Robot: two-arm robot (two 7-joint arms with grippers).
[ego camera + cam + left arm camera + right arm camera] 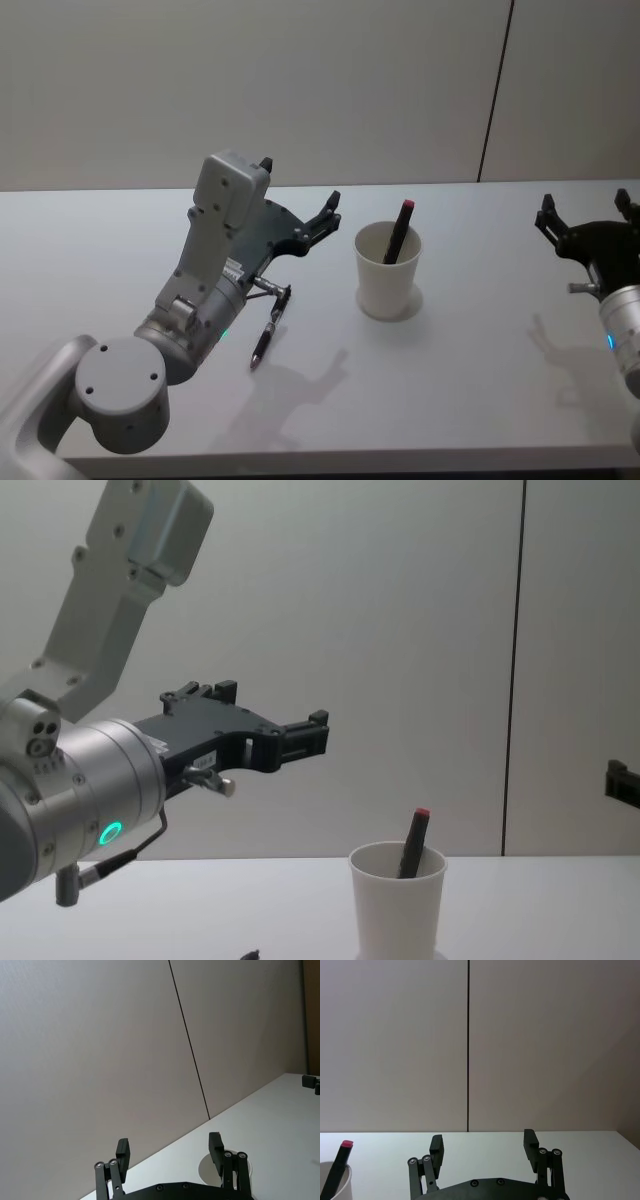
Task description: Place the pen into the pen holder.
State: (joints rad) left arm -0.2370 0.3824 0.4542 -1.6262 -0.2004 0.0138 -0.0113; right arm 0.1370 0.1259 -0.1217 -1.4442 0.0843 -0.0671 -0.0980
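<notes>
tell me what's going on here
Nothing is being held right now. The left gripper hangs open above the table, left of the white cup, with a dark pen lying on the table beside its arm. A red-capped pen stands in the cup. The right gripper is open too, off at the right.

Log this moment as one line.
left gripper: open, raised | right gripper: open, parked | red-capped pen: in pen holder | black pen: on table

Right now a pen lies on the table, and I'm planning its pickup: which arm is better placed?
Left. The loose pen lies on the robot's left, close to the open left gripper; the right gripper, also open, hangs beyond the pen holder.
</notes>
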